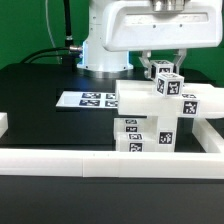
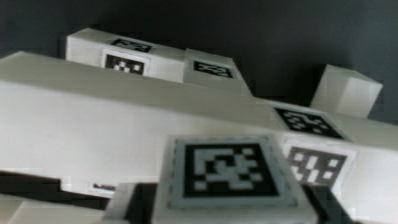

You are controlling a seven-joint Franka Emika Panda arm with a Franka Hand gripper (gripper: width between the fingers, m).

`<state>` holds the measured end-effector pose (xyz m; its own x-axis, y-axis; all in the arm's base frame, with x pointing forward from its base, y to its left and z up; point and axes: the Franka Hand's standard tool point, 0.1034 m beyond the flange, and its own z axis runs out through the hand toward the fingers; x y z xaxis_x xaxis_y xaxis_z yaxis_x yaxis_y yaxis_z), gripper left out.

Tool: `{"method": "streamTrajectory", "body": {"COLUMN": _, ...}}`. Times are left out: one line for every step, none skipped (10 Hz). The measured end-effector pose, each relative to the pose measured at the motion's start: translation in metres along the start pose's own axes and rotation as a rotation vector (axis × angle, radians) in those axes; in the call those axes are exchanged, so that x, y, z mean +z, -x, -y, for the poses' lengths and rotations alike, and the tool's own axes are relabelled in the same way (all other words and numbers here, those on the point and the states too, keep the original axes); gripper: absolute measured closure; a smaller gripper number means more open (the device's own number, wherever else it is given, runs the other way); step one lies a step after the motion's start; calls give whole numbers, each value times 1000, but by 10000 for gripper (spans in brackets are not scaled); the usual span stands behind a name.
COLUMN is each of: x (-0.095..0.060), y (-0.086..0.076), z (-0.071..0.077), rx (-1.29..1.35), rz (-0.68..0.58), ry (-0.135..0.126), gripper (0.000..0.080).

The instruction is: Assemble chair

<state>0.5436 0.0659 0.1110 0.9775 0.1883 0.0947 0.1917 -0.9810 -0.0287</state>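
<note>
exterior view: your chair [image 1: 150, 120] is largely built, a blocky body lying on its side, long axis horizontal, against the border rail [image 1: 110, 160]; gripper [image 1: 163, 72] sits over a top block, finger spread unclear | wrist view: tagged block [image 2: 226, 168] lies close under the wrist, seating apparently unfinished

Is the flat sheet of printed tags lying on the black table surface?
Yes, the marker board lies flat on the black table, at the exterior view's left of the chair.
</note>
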Motion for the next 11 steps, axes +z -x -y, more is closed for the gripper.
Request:
{"method": "streamTrajectory", "body": {"x": 0, "y": 0, "z": 0, "rx": 85, "rz": 0, "ry": -1, "gripper": 526}}
{"method": "streamTrajectory", "body": {"x": 0, "y": 0, "z": 0, "rx": 142, "rz": 0, "ry": -2, "gripper": 526}}
{"method": "streamTrajectory", "body": {"x": 0, "y": 0, "z": 1, "rx": 214, "rz": -1, "ry": -3, "gripper": 526}}
{"method": "streamTrajectory", "body": {"x": 0, "y": 0, "z": 1, "rx": 289, "rz": -1, "ry": -6, "gripper": 526}}
{"method": "streamTrajectory", "body": {"x": 0, "y": 0, "z": 1, "rx": 337, "rz": -1, "ry": -8, "gripper": 526}}
{"method": "streamTrajectory", "body": {"x": 0, "y": 0, "z": 2, "rx": 419, "rz": 0, "ry": -10, "gripper": 526}}
{"method": "streamTrajectory", "body": {"x": 0, "y": 0, "z": 2, "rx": 477, "rz": 0, "ry": -11, "gripper": 526}}
{"method": "streamTrajectory", "body": {"x": 0, "y": 0, "z": 0, "rx": 525, "rz": 0, "ry": -19, "gripper": 526}}
{"method": "streamTrajectory", "body": {"x": 1, "y": 1, "z": 0, "rx": 647, "rz": -7, "ry": -31, "gripper": 526}}
{"method": "streamTrajectory", "body": {"x": 2, "y": 2, "z": 0, "rx": 748, "rz": -8, "ry": -47, "gripper": 526}}
{"method": "streamTrajectory", "body": {"x": 3, "y": 2, "z": 1, "rx": 878, "rz": -10, "ry": -61, "gripper": 526}}
